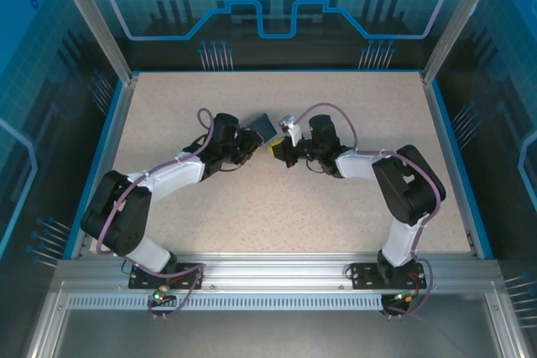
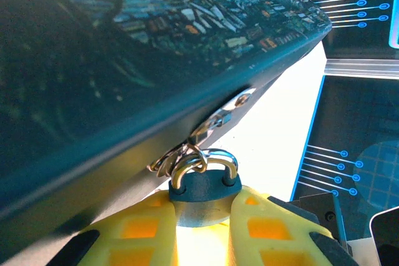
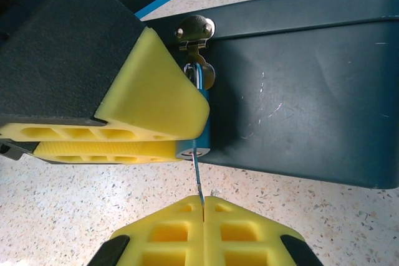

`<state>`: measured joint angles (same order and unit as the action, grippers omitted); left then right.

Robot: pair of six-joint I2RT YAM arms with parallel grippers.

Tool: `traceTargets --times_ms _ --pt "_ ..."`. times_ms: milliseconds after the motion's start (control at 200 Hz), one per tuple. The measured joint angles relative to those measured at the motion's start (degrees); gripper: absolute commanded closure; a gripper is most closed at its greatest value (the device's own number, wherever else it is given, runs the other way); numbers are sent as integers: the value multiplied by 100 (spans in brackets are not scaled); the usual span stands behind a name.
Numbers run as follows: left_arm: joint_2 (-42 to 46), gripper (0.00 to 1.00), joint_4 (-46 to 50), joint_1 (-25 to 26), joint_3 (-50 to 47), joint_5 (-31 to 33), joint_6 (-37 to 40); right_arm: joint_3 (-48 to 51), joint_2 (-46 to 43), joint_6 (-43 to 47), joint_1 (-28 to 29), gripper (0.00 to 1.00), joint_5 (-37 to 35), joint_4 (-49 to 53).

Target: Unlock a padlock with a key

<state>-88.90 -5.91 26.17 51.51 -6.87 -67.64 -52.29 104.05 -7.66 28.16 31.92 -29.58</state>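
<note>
Two fingers (image 3: pixel 168 235) pinching key (image 3: pixel 198 182), tip at padlock (image 3: pixel 205 136)

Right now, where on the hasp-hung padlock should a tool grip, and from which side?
Grip the padlock by its body, a finger on each side, coming square to the key's line as the left tool does: the shackle is caught in the tin's hasp, and the keyhole end must stay free.
</note>
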Motion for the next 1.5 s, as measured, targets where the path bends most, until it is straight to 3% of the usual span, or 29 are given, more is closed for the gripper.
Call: traceTargets --times_ms 1231,1501 --pt "-13 89 7 -13 -2 -24 70 -184 59 -284 -42 100 208 365" --pt "-13 89 2 -9 -57 -105 221 -332 55 -269 -63 100 339 844"
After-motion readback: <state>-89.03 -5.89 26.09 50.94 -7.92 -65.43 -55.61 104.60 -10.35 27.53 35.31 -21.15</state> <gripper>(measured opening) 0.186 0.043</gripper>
